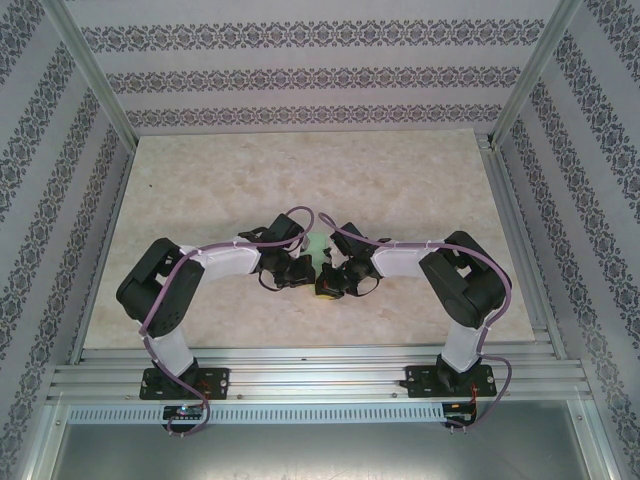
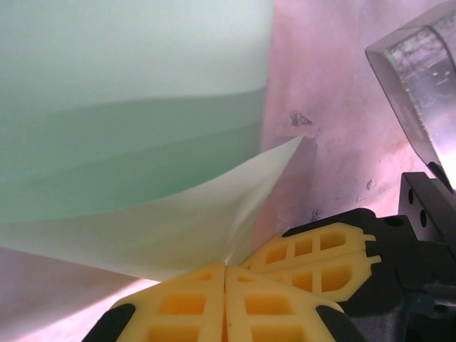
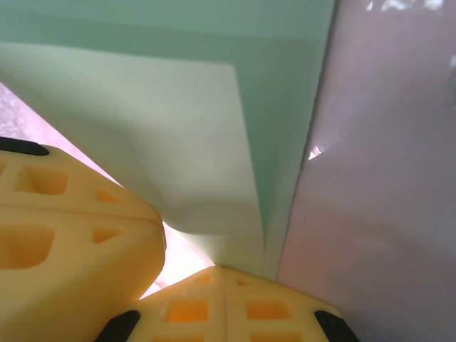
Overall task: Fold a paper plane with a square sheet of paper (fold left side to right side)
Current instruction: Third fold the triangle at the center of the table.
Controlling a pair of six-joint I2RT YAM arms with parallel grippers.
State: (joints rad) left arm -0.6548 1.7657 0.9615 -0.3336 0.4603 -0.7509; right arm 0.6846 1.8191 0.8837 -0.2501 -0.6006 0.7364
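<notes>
The light green sheet of paper (image 1: 318,246) lies folded into layers at the middle of the table, between the two wrists. In the left wrist view the paper (image 2: 142,142) shows stacked edges, and one pale flap rises to a pointed corner. My left gripper (image 2: 225,268) is shut on the paper's near edge, its yellow jaws pressed together. The right gripper's yellow fingers (image 2: 320,260) sit just beside it. My right gripper (image 3: 224,269) is also shut on the paper (image 3: 178,142), at a fold edge. The left gripper's fingers (image 3: 64,235) crowd in from the left. From above, both grippers (image 1: 306,268) (image 1: 330,278) nearly touch.
The beige marbled tabletop (image 1: 200,200) spreads out round the arms. Aluminium rails (image 1: 320,375) run along the near edge, with posts at the corners. Patterned walls (image 1: 320,80) close the back and sides. A metal arm part (image 2: 420,92) hangs at the upper right of the left wrist view.
</notes>
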